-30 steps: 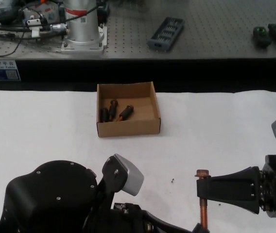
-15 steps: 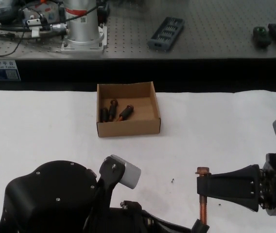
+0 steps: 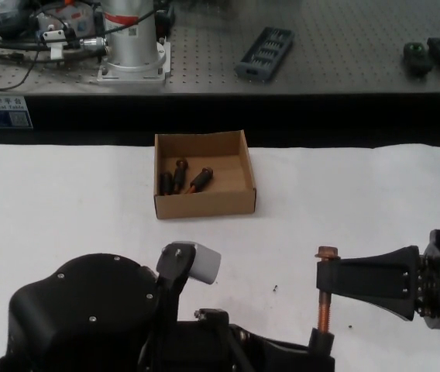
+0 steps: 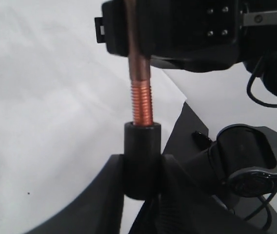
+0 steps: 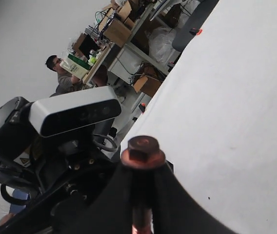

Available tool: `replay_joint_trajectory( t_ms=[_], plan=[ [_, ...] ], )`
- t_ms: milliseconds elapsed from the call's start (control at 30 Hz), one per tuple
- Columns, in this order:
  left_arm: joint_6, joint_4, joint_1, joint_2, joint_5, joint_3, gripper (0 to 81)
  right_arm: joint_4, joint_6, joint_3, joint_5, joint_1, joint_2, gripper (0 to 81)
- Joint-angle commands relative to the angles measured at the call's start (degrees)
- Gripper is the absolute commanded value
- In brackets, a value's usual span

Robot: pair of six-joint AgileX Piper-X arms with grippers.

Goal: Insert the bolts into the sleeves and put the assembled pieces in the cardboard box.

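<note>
Copper bolt (image 4: 139, 78), black sleeve (image 4: 142, 158), brown cardboard box (image 3: 204, 204).

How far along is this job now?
Done: about three assembled pieces lie in the brown cardboard box. In hand: the right gripper holds a copper bolt upright, its threaded tip at the mouth of the black cylindrical sleeve in the left gripper. Remaining: seating it and boxing the piece.

Lab with perforated optical table (image 3: 344, 46)

No text legible, blue label (image 3: 1, 111) on the front edge of the far bench (image 3: 344, 70), print too small to read
</note>
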Motion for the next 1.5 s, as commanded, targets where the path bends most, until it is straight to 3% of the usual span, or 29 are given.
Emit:
replay_joint_trajectory(
  t_ms=[0, 167, 333, 500, 667, 867, 1100, 1233, 1467],
  plan=[
    [-2.01, -1.25, 0.26, 0.92, -3.36, -0.56, 12.5, -1.69, 1.24, -0.21, -4.21, -0.27, -0.21, 1.9],
    [-3.41, -5.30, 0.26, 3.59, -2.84, -0.81, 12.5, -1.52, 1.24, -0.21, -4.21, 2.70, -0.21, 1.9],
    [-1.86, -6.67, 0.26, 3.72, -1.67, -0.83, 12.5, -1.38, 0.84, -0.21, -4.46, 2.80, -0.21, 1.9],
    [-0.35, -9.14, 0.26, 3.72, -2.06, -0.83, 12.5, -1.48, 0.42, -0.21, -9.04, 2.69, -0.21, 0.7],
    [2.40, -8.28, 0.26, 3.72, -2.06, -0.83, 12.5, -1.48, 0.67, -0.21, -9.42, 2.69, -0.21, 17.8],
    [5.50, -8.07, 0.26, 3.72, -2.24, -0.83, 12.5, -1.23, 0.80, -0.21, -9.42, 2.69, -0.21, 19.9],
    [7.96, -7.95, 1.26, 3.72, -4.76, -0.83, 12.5, 6.55, -3.55, -0.21, -8.06, -3.00, -0.21, 20.0],
    [7.96, -7.95, 2.40, 3.72, -4.76, -0.83, 12.5, 7.23, -3.43, -0.21, -7.44, -5.65, -0.21, 29.1],
    [11.33, -7.95, 3.37, 3.72, -7.76, -0.95, 12.5, 8.74, -3.29, -0.21, -4.79, -6.11, -0.21, 30.7]
  ],
)
